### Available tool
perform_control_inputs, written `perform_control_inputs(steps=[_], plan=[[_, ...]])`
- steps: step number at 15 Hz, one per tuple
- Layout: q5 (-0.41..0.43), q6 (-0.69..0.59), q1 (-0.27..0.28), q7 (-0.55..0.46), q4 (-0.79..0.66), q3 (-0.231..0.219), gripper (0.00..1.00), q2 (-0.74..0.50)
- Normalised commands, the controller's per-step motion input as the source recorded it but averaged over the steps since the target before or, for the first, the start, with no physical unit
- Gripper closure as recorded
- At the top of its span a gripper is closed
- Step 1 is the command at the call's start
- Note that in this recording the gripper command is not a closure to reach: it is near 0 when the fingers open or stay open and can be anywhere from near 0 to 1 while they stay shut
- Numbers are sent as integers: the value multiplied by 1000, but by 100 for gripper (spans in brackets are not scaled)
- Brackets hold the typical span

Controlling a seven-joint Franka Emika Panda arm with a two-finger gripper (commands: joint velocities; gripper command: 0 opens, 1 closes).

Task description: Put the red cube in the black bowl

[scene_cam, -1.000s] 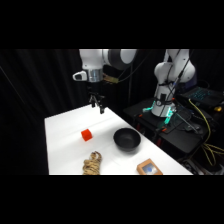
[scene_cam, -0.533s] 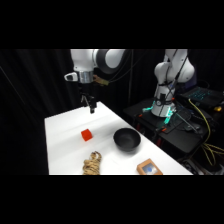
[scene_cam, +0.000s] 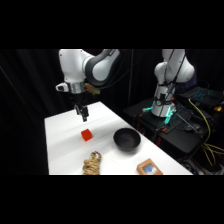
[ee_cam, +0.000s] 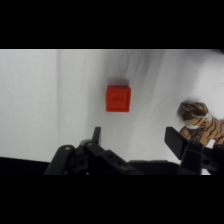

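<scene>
On the white table, the small bright red-orange solid cube sits by itself, touching nothing. In the side view the round, glossy black bowl with its deep hollow lies at about 3 o'clock from the cube, near it but clearly apart, and the hollow holds nothing that shows. A striped tan-and-brown tiger soft toy lies at roughly 6 o'clock from the cube, close to the table's near edge. A tan square box with a blue face rests at about 5 o'clock from the bowl.

The white arm's two-finger black gripper hangs above the table at about 12 o'clock from the cube — raised off it, not touching it.

In the wrist view the cube lies flat on the white surface, with the gripper below it at about 6 o'clock. Its two dark fingers stand spread wide apart with nothing between them — the cube sits beyond the gap, free of both. The tiger toy shows at about 4 o'clock from the cube, beside the right-hand finger.
</scene>
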Motion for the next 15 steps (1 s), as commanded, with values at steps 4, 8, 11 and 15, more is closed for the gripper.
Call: perform_control_inputs(steps=[4,8,11,15], plan=[[120,27,-136,-114,380,97,0,332],[117,3,-128,-99,320,112,0,276],[124,32,-118,-109,193,122,0,192],[84,109,-66,-82,33,97,0,66]])
